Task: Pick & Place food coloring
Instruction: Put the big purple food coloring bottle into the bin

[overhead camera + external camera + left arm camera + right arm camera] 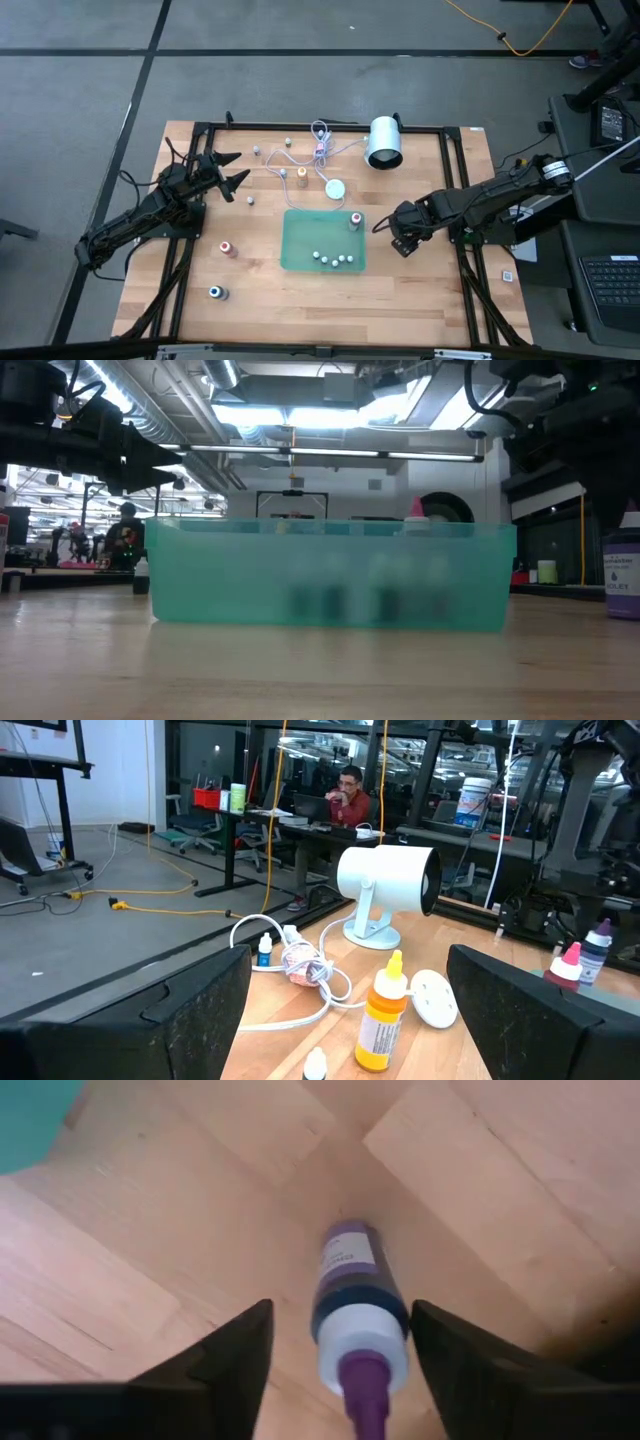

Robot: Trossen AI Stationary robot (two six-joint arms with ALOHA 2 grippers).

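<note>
A purple food coloring bottle [352, 1295] stands upright on the wood, just right of the green tray [300, 232]. My right gripper [402, 238] points down over it, open. Its two fingers [235, 1355] stand on either side of the bottle's white collar, with a gap showing on one side. Several small bottles [332, 260] and a pink-capped one [355, 221] stand inside the tray. Red [228, 248], blue [215, 292] and orange [302, 177] bottles stand on the table. My left gripper [232, 172] waits open at the far left, pointing level.
A white cylinder lamp [384, 142] lies at the far edge, with a white disc [334, 188] on a coiled cable [320, 148] beside it. Tiny bottles [256, 152] dot the far left. Bare wood lies near the front edge. A person sits beyond the table [347, 792].
</note>
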